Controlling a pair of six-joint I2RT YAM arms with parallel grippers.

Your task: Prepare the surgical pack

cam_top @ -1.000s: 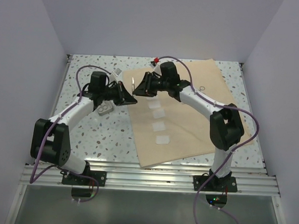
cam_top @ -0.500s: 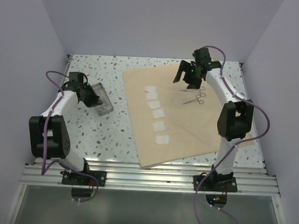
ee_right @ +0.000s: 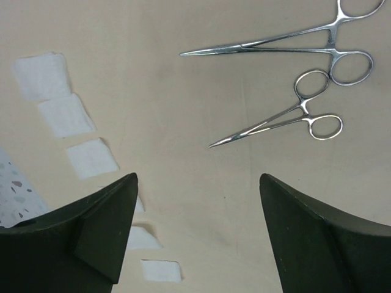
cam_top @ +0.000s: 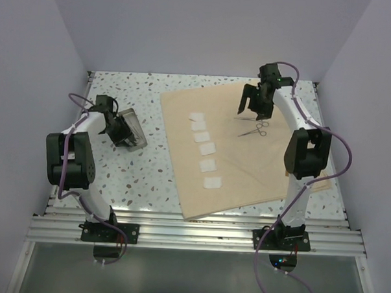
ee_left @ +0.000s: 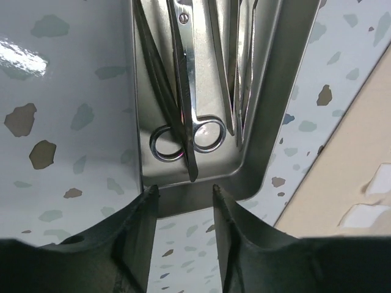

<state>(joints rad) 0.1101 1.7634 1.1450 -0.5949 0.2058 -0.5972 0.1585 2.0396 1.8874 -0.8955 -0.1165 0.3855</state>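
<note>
Step in hand: judged to be moving steel instruments out of the tin and onto the cloth, one at a time.
Cloth: the tan cloth (cam_top: pixel 246 168) lay spread flat over the right half of the table (cam_top: pixel 136 176), reaching from near the far edge almost to the near edge.
Gauze: six white gauze squares (cam_top: pixel 204 148) sat in a row down the cloth's left side, the far two touching, the others apart.
Laid instruments: a larger forceps (ee_right: pixel 275 43) and a smaller forceps (ee_right: pixel 275 125) lay side by side, touching at their ring handles, on the cloth towards the table's far right corner.
Tin: the tin (ee_left: pixel 287 91) stood off the cloth near the table's left edge and held scissors (ee_left: pixel 189 122) among other steel pieces.
Left claw: the left claw (ee_left: pixel 183 195) was partly parted and empty, poised at the tin's end wall.
Right claw: the right claw (ee_right: pixel 197 180) was spread wide, held nothing, and hung over bare cloth beside the forceps.
Doing it well: the left claw should drop inside the wall, straddle a single shank close to the ring handles, and close only once it is clear of the neighbouring pieces.
Risk: the pieces lay packed together, so two might lift at once, or the tin might get dragged along.
</note>
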